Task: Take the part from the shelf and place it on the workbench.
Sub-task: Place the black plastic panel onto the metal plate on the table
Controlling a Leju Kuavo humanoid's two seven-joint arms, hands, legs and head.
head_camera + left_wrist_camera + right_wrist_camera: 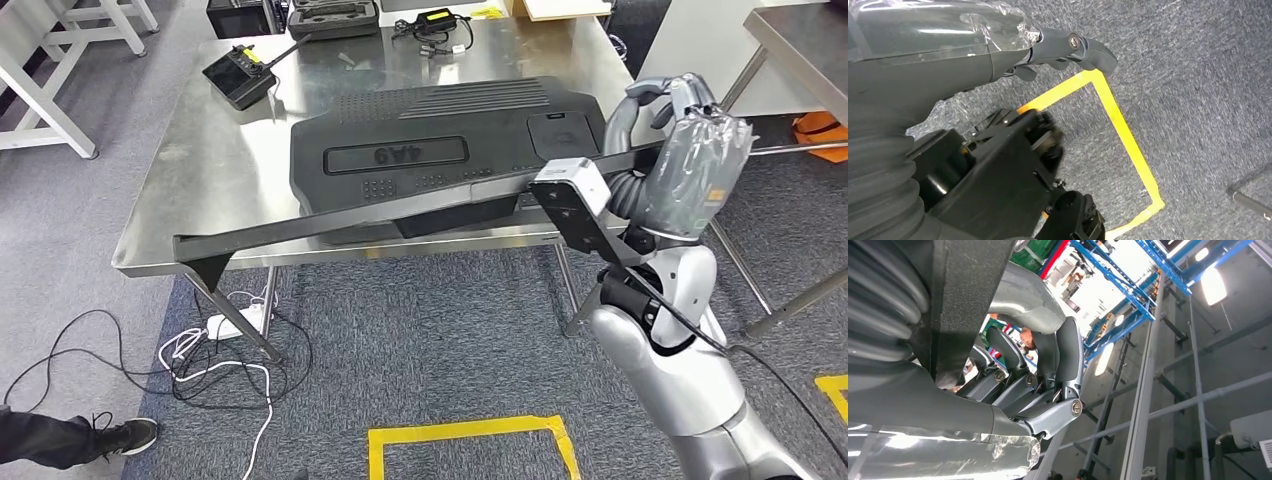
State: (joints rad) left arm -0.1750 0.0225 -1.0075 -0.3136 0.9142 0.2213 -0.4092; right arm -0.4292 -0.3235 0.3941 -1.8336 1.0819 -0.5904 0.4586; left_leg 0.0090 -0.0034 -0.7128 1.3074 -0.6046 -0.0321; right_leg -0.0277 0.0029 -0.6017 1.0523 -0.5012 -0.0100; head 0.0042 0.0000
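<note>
The part is a long black strip (400,207) with a wedge-shaped end at its far left. It runs slantwise across the front edge of the steel workbench (190,170), a little above it. My right hand (683,125) is raised at the bench's right corner and grips the strip's right end. In the right wrist view its fingers (1048,360) curl around the strip's black edge (965,305). My left hand (1068,47) hangs over the carpet with the thumb out and nothing in it.
A big black panel (430,150) lies in the middle of the bench, with a black handset (240,75) and cases (330,15) farther back. Cables (220,345) and yellow tape (470,440) are on the floor. A person's shoe (125,436) is at lower left.
</note>
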